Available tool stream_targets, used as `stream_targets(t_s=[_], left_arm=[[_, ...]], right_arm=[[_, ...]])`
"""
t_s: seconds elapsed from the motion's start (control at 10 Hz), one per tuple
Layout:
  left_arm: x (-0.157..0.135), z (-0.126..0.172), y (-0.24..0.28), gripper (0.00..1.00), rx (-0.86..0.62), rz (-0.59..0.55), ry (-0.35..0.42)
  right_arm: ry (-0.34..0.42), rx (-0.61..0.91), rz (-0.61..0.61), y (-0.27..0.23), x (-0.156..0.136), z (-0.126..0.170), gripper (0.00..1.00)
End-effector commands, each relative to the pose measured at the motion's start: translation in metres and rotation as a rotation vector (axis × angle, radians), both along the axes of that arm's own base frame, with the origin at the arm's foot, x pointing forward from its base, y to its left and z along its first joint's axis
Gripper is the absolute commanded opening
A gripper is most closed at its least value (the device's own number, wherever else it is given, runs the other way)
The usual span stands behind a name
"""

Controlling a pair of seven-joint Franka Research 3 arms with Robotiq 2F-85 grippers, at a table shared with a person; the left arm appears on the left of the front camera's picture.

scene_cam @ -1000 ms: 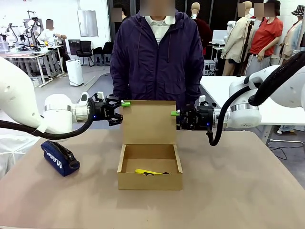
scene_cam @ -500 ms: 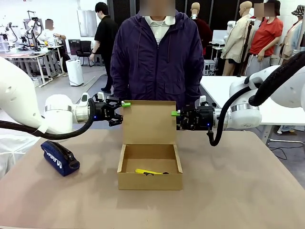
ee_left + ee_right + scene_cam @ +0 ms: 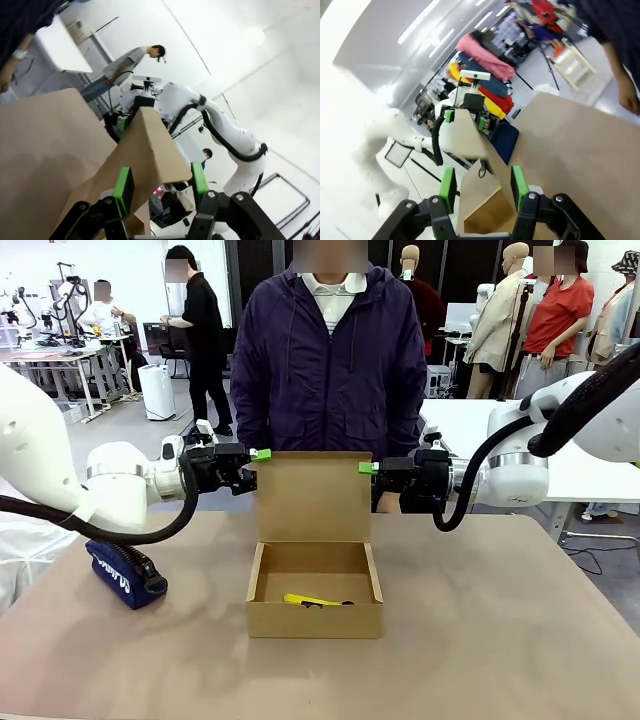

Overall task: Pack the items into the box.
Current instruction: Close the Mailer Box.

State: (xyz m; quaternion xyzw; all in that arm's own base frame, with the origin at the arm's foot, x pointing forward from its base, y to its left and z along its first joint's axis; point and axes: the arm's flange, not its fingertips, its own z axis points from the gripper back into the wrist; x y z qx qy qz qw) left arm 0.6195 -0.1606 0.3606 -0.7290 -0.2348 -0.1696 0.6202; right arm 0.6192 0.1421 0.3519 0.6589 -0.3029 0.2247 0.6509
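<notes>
The tan cardboard box (image 3: 315,621) stands open at mid-table, its lid (image 3: 313,495) upright at the back. A yellow-and-black utility knife (image 3: 312,600) lies on the box floor near the front wall. My left gripper (image 3: 258,455) sits at the lid's top left corner and my right gripper (image 3: 368,468) at its top right corner. In the left wrist view the lid's cardboard edge (image 3: 150,145) runs between the green pads of the left gripper (image 3: 160,187). The right wrist view shows the same for the right gripper (image 3: 481,187), with the lid (image 3: 570,140) caught between its fingers.
A navy blue zip pouch (image 3: 125,572) lies on the table at the left, under my left arm. A person in a dark jacket (image 3: 330,360) stands right behind the box at the far edge. Bare tabletop (image 3: 500,640) lies to the right and in front.
Both grippers stay at the lid's top corners; the right one has risen slightly. The box and knife have not moved. A person in the background has walked left.
</notes>
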Motion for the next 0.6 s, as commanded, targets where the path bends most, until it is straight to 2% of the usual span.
stream_targets(t_s=[0.0, 0.1, 0.2, 0.3, 0.5], left_arm=[[-0.023, -0.005, 0.009, 0.61, -0.019, -0.075, -0.173], [-0.030, -0.006, 0.010, 0.61, -0.021, -0.113, -0.258], [-0.034, -0.009, 0.011, 0.61, -0.034, -0.128, -0.310], [-0.038, -0.012, 0.011, 0.61, -0.015, -0.109, -0.379], [-0.049, -0.018, 0.009, 0.61, -0.002, -0.130, -0.475]], right_arm=[[-0.133, 0.047, -0.001, 0.001, -0.022, -0.002, 0.60], [-0.155, 0.039, -0.010, 0.001, -0.027, -0.002, 0.60], [-0.180, 0.022, -0.009, 0.003, -0.034, -0.002, 0.60], [-0.215, 0.012, -0.009, 0.005, -0.041, -0.002, 0.60], [-0.309, 0.037, 0.071, 0.006, -0.054, -0.009, 0.60]])
